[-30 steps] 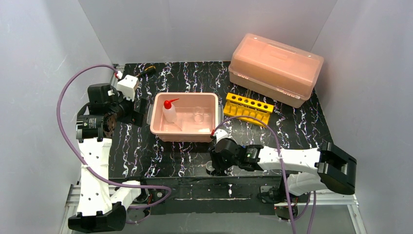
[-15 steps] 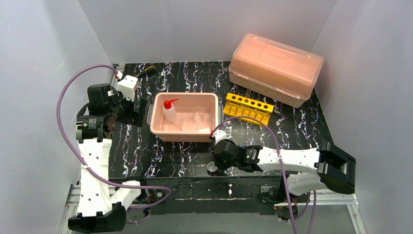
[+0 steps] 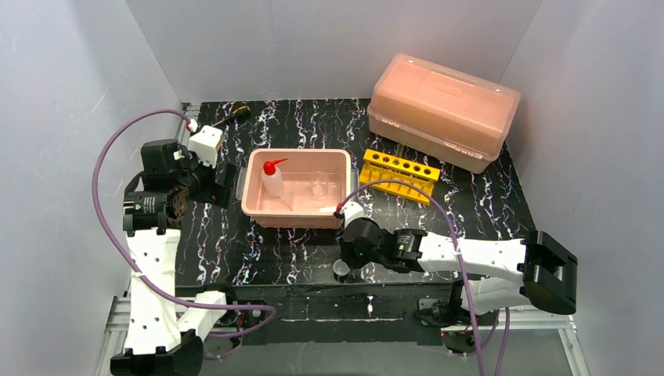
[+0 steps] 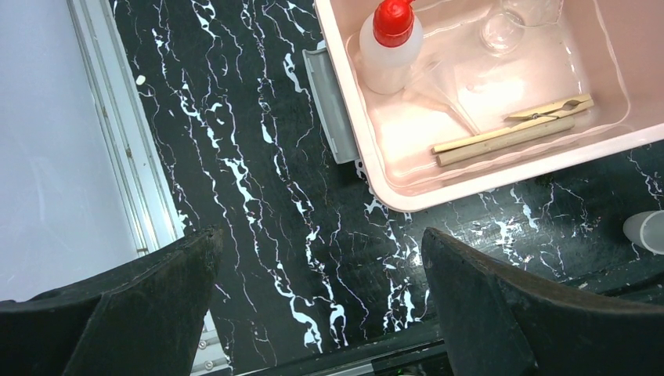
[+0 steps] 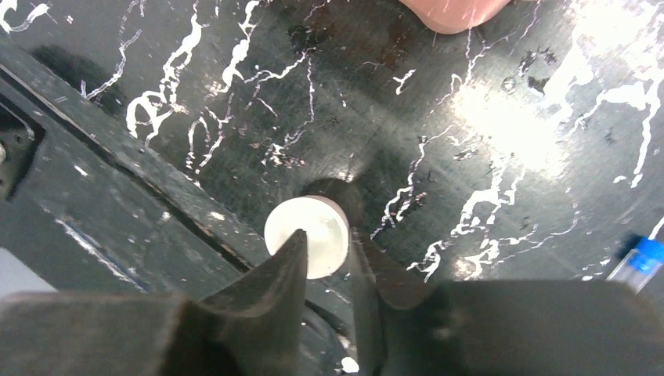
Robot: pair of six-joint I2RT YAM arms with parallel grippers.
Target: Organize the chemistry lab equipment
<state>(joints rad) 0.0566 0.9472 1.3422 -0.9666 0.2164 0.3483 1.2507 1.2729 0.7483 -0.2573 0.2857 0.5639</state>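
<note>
In the top view the right gripper [image 3: 344, 265] hung low over the near edge of the black marbled table [image 3: 485, 205], directly above the tiny white cup [image 3: 341, 269]. The right wrist view showed its two fingers nearly together, one over the opening of the cup [image 5: 317, 229] and the other just outside its rim. The wall of the cup stood between them, but we could not tell if they really pressed it. At the edge of that same view lay one blue-capped clear tube [image 5: 639, 262] on the table. The left gripper [image 4: 321, 313] was spread wide and carried nothing, hovering just left of the open pink tray [image 4: 342, 117]. Inside the tray the small white squeeze bottle with red nozzle [image 4: 389, 48] stood at the far left. The clear glass beaker [image 4: 505, 30] was to its right, and the wooden clamps [image 4: 513, 130] lay flat at the near side. The yellow holed rack [image 3: 399, 174] stood just right of the tray, and behind it was the big pink lidded box [image 3: 442, 110].
</note>
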